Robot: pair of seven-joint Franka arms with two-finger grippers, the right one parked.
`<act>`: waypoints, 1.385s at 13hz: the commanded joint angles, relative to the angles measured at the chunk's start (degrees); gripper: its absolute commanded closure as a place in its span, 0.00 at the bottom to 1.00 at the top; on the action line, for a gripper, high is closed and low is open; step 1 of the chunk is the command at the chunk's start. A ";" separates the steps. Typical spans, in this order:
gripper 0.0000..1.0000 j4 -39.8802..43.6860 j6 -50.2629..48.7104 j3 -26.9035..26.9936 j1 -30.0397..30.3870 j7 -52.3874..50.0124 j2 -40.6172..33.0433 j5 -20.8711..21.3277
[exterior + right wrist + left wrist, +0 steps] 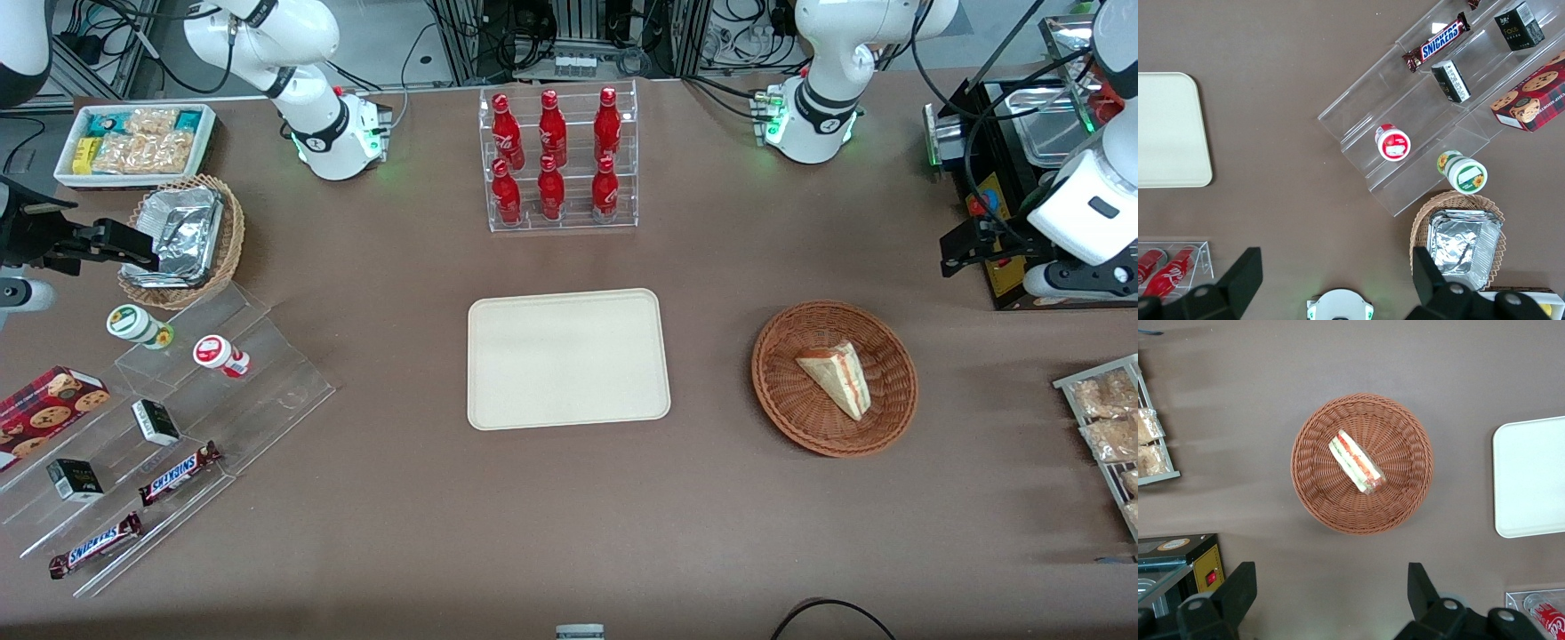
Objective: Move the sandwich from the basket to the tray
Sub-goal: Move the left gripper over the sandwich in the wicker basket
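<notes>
End effector (1331,600) of the working arm, fingers spread wide and holding nothing, hovers high above the counter (569,516) near the basket (782,391). The sandwich (837,377) lies inside the basket, cut edge showing. The tray (569,358) sits beside the basket, well apart.

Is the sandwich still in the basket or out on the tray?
In the basket: the sandwich lies inside, tray bare, open claw hovering above.
</notes>
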 commanded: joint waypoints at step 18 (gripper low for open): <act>0.00 -36.70 41.41 -2.27 0.12 -27.58 0.04 -0.03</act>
